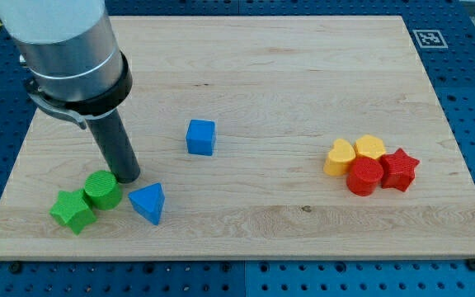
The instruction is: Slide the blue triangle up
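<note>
Item: blue triangle (148,202), near the desk's (287,66) bottom-left corner. Our tip (128,176), the rod's end and our only end effector, has nothing to open and holds nothing; it sits just above-left of the triangle, beside the green cylinder (102,190). Risk, as we judge it: pushing from here drives the triangle downward or drags the cylinder and green star (72,210).

Bright, even light, soft short shadows, sharp focus throughout.

We see the blue triangle (148,202) lying flat on the counter (262,74) near the view's bottom left, a small prism with one corner pointing toward the view's bottom.
</note>
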Robot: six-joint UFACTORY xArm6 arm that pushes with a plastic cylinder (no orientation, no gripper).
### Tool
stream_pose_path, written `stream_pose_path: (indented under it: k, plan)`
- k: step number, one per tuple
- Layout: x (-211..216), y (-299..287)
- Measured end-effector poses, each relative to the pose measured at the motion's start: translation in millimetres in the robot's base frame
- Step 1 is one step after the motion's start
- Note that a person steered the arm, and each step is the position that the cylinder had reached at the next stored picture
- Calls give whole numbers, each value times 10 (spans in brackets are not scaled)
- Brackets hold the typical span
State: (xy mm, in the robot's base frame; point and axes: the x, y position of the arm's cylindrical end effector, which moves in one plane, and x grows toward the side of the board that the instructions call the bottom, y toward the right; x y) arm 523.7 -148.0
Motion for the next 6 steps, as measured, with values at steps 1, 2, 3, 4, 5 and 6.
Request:
stream_pose_path:
  k: [1,2,3,4,5,6]
  plan:
    - [9,0]
    - [15,88]
    - [15,746]
    - [111,1403]
    - [588,1332]
    - [952,985]
